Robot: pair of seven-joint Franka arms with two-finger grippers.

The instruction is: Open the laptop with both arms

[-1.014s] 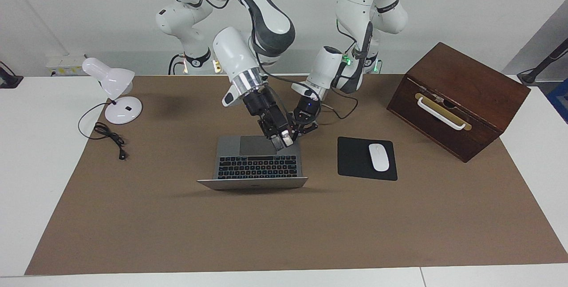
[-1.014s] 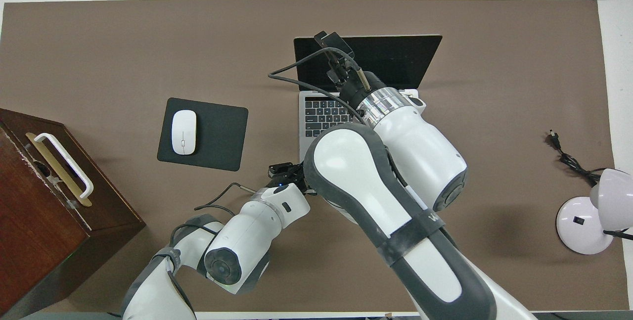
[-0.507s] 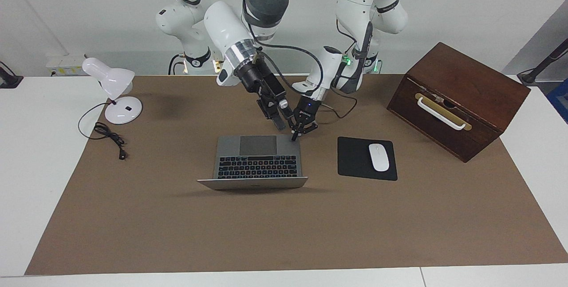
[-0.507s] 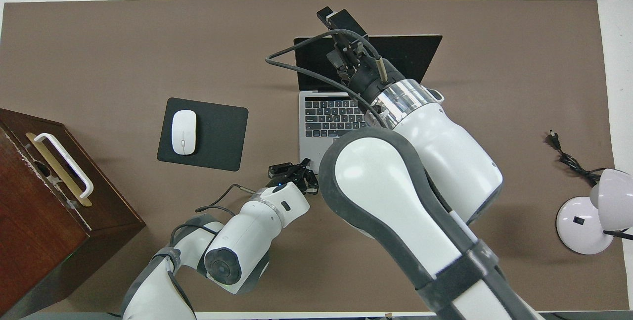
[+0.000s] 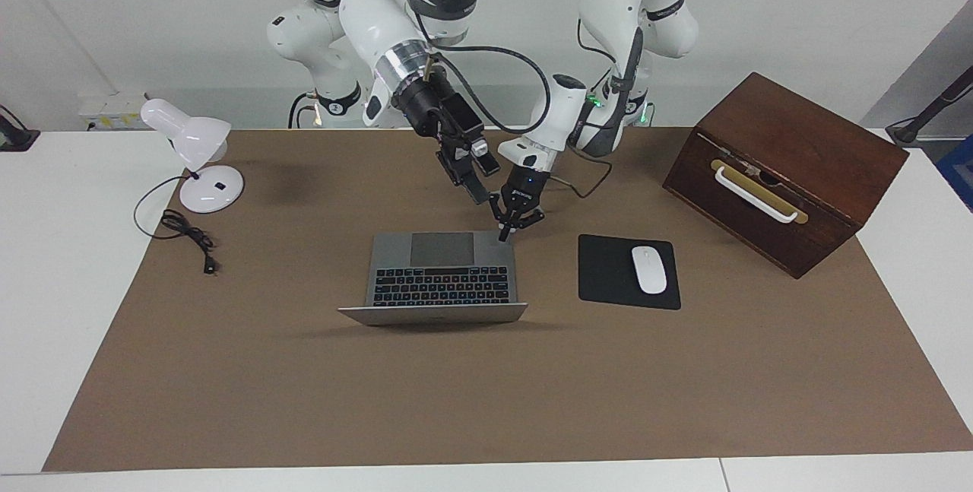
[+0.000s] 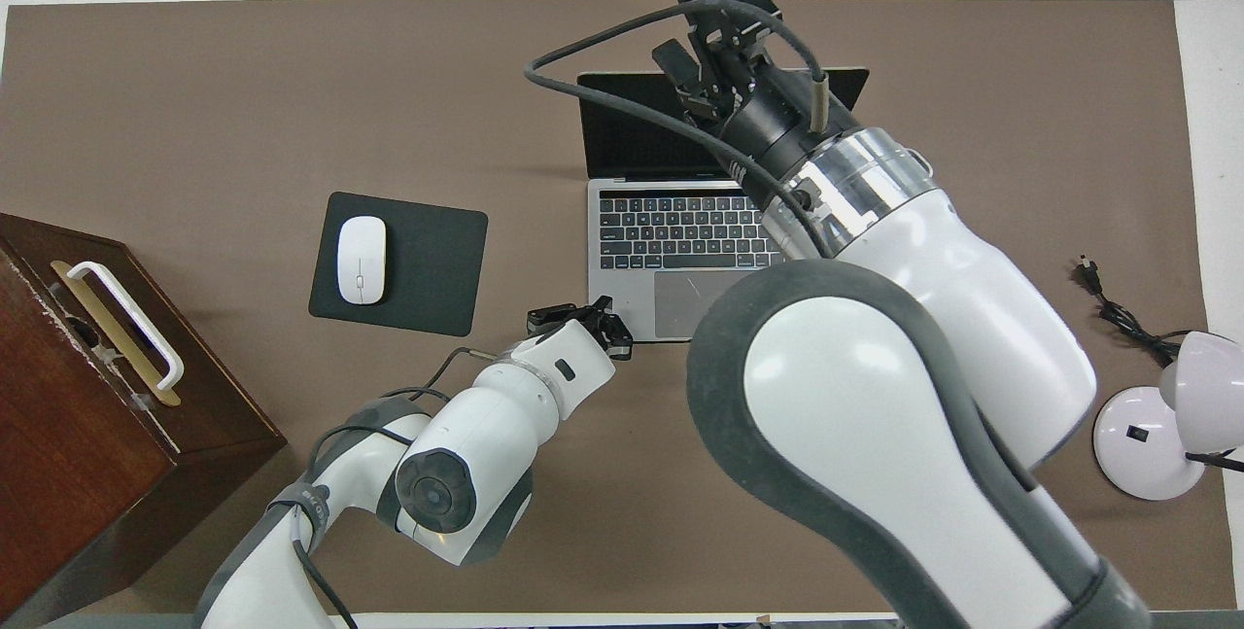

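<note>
The silver-grey laptop [image 5: 441, 271] [image 6: 700, 240] stands open in the middle of the brown mat. Its black keyboard and grey trackpad show, and its lid stands up at the edge farther from the robots. My left gripper [image 5: 504, 234] [image 6: 610, 326] is shut, with its tips down on the corner of the laptop's base that is nearest the robots and toward the left arm's end. My right gripper [image 5: 477, 194] [image 6: 680, 75] hangs raised and tilted, high above the laptop. It touches nothing.
A black mouse pad [image 5: 628, 271] with a white mouse [image 5: 649, 269] lies beside the laptop toward the left arm's end. A brown wooden box [image 5: 783, 172] with a white handle stands past it. A white desk lamp [image 5: 199, 165] and its cable [image 5: 186, 233] sit toward the right arm's end.
My right gripper has lifted higher above the laptop, rising up and back toward the robots. The left gripper has stayed at the corner, and the lid has not moved.
</note>
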